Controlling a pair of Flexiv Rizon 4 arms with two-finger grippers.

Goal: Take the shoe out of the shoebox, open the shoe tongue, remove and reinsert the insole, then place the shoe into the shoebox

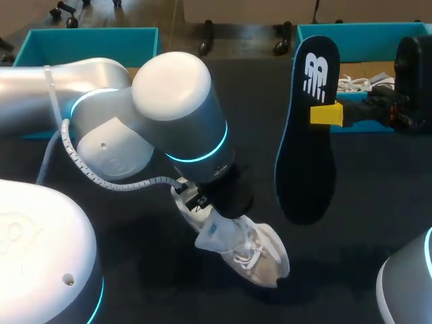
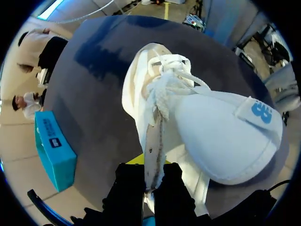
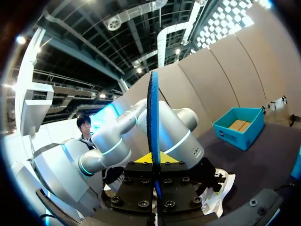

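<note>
**Insole held aloft, shoe pinched on the table**

The black table (image 1: 378, 223) carries the scene. My left arm (image 1: 175, 115) reaches in over its middle. At the far edge stand the teal shoebox (image 1: 358, 34) on the right and a second teal box (image 1: 88, 44) on the left.

The dark insole (image 1: 307, 135) is out of the shoe. It hangs upright in the air before the shoebox. The right gripper (image 1: 326, 113) clamps it, fingers closed on its two flat faces.

The white shoe (image 1: 250, 253) lies on the table near the middle, toe toward the front edge. Its tongue (image 2: 225, 141) is folded outward. The left gripper (image 2: 149, 173) is nearly closed, pinching the eyelet strip of the shoe's upper.
</note>
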